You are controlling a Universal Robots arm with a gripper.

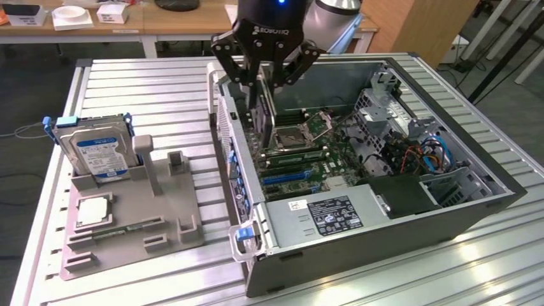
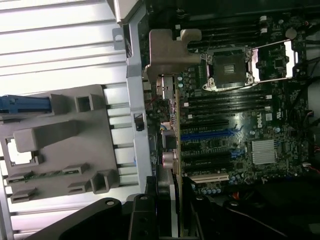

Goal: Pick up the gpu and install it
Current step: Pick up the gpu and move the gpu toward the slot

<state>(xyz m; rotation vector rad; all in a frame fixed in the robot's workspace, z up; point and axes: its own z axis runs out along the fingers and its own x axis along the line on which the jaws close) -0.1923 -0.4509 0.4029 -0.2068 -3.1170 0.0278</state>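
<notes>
The gripper (image 1: 267,80) is clamped on the graphics card (image 1: 262,115), holding it upright on edge inside the open computer case (image 1: 357,236). The card sits close beside the case's rear wall (image 1: 223,121), over the slots (image 1: 285,177), and the case stands roomier toward its socket (image 1: 285,136).

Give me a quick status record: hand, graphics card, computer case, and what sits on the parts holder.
hand: the hand is shut on the graphics card, above the open computer case
graphics card: held on edge over the motherboard, metal bracket near the case wall; whether it touches a slot cannot be told
computer case: lying on its side, cover off
parts holder: the parts holder is on the exterior view's left of the case; hard drive standing in it, processor chip lying flat
</notes>
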